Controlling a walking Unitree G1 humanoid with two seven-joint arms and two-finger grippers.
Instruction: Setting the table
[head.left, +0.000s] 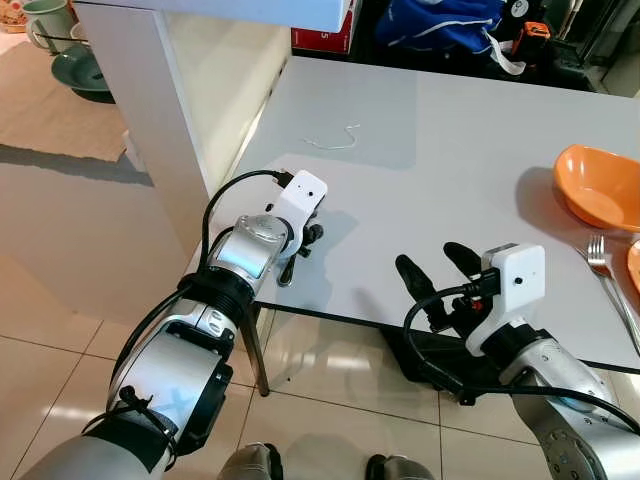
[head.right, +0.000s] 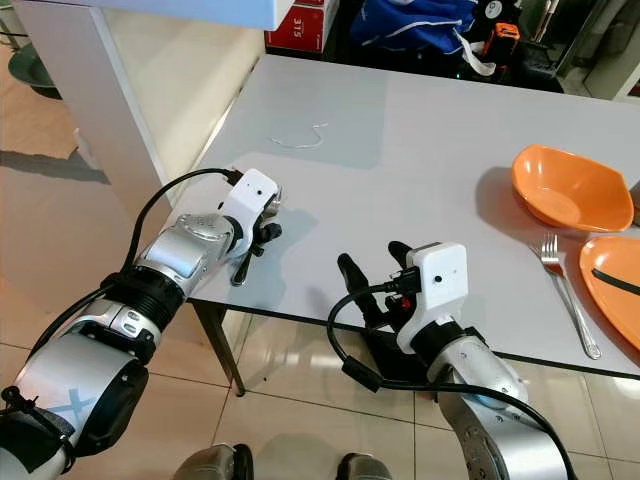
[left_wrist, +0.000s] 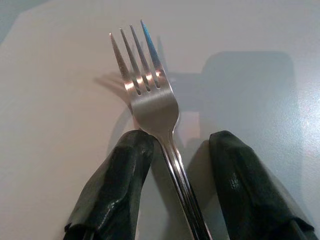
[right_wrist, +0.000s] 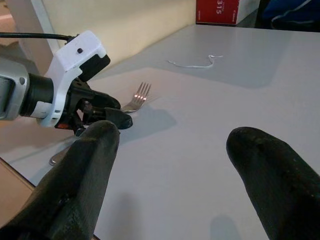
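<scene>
Left wrist view — tool (left_wrist: 170, 185) open astride fork (left_wrist: 150, 95)

White table (head.left: 450, 150) on tiled floor (head.left: 60, 360), near edge toward robot. Fork (left_wrist: 155, 100) flat on tabletop near table's front left corner, tines pointing toward table's middle. Thin white string (head.left: 333, 140) curled on tabletop beyond that fork, toward far side. Orange bowl (head.left: 600, 186) on table's right side. Second fork (head.left: 612, 280) just in front of bowl. Orange plate (head.right: 612, 280) at right edge, beside second fork.
</scene>
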